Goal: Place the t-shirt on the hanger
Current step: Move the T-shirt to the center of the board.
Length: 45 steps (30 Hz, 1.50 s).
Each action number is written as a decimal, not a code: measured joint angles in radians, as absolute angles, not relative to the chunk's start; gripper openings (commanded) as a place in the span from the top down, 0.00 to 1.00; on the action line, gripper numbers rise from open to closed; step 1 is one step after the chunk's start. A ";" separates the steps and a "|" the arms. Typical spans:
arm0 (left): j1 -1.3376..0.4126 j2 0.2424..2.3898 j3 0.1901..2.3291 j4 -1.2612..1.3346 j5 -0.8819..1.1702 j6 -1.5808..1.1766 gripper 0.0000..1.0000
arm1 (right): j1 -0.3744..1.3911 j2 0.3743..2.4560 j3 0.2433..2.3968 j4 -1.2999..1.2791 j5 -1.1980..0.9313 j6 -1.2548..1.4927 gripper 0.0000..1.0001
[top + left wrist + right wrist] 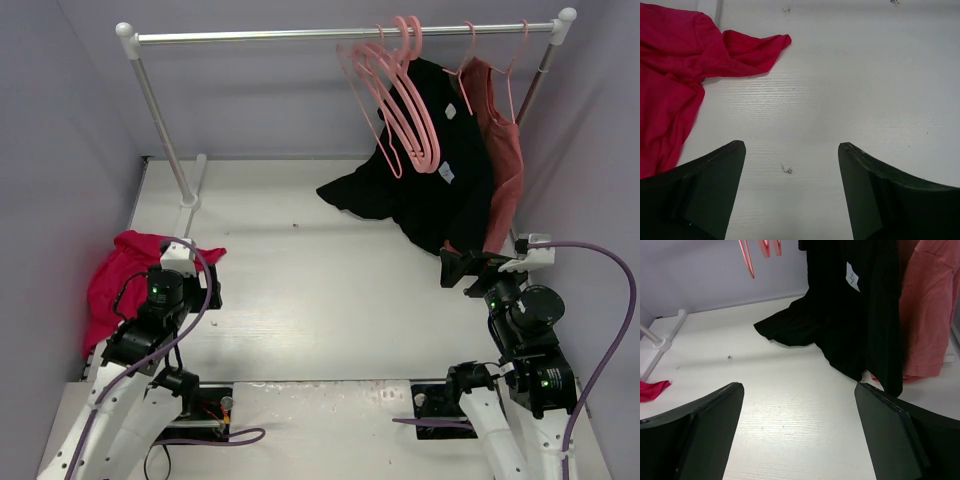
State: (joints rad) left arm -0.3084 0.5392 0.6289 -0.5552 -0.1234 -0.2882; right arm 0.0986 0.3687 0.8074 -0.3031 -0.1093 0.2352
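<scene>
**Top external view.** The t-shirt lay crumpled on the bench at the far left, partly under the left arm. The left claw hovered at the garment's right edge and held nothing. The right claw pointed left, high over the bench and in front of the hanging clothes, also holding nothing. The hanger hung on the rail in a bunch of like pink hangers. Which one of the bunch was meant could not be told. A black shirt and a rust-red top hung just beside it.

**Left wrist view.** The left claw was spread wide over bare bench. The t-shirt lay to the left of both fingers, with one sleeve reaching toward the centre line. No cloth lay between the fingers.

**Right wrist view.** The right claw was spread wide and empty. The black shirt and the rust-red top hung ahead. Only the lower tips of the pink hangers showed at the top edge. A scrap of the t-shirt showed at far left.

**Step in hand.** Judged from the layout, the task stood at its start, with neither item yet grasped. The next move called for the left claw to shift left and descend onto the cloth, preferably near the collar. The right claw needed to rise and lift one hanger off the rail.
</scene>
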 measured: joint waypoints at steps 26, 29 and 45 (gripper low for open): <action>-0.066 1.467 1.017 -0.570 -0.522 -0.802 0.22 | 0.114 0.352 0.760 -0.296 -0.132 0.235 0.00; -0.019 1.588 1.087 -0.550 -0.533 -0.835 0.22 | 0.119 0.343 0.760 -0.296 -0.132 0.235 0.00; -0.092 1.639 0.954 -0.427 -0.371 -0.849 1.00 | 0.121 0.339 0.759 -0.295 -0.147 0.235 0.00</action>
